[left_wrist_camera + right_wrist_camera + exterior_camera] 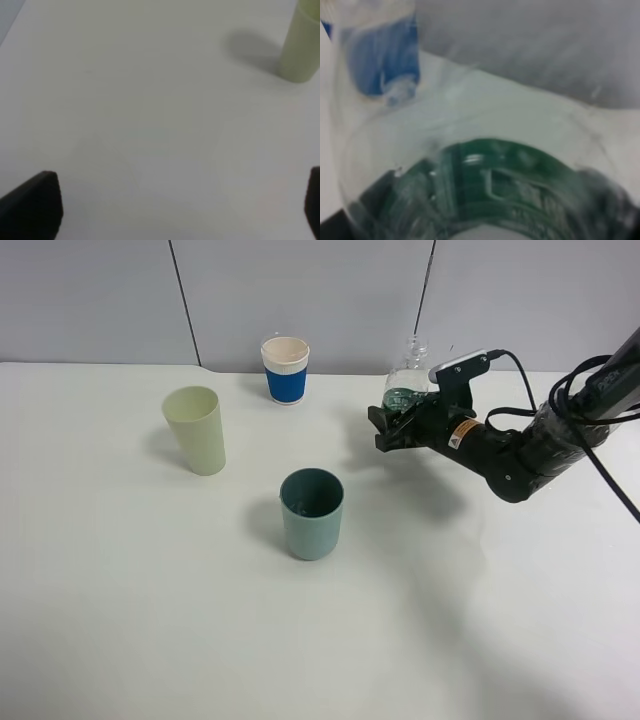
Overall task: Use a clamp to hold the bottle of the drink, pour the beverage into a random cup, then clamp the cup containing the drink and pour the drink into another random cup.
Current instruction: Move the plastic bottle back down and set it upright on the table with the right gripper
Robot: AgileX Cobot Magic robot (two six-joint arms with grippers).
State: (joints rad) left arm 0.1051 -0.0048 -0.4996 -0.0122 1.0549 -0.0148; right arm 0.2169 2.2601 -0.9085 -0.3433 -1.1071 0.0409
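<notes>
right gripper sits around the lower body of the bottle at the back of the bench; i cannot tell if it is clenched. squeeze squarely, lift upright, then carry toward the teal cup.

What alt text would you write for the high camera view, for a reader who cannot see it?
The right gripper is at the lower part of a clear bottle on a white table. Three cups stand to its left: a blue paper cup, a pale green cup and a teal cup nearest the camera.
</notes>
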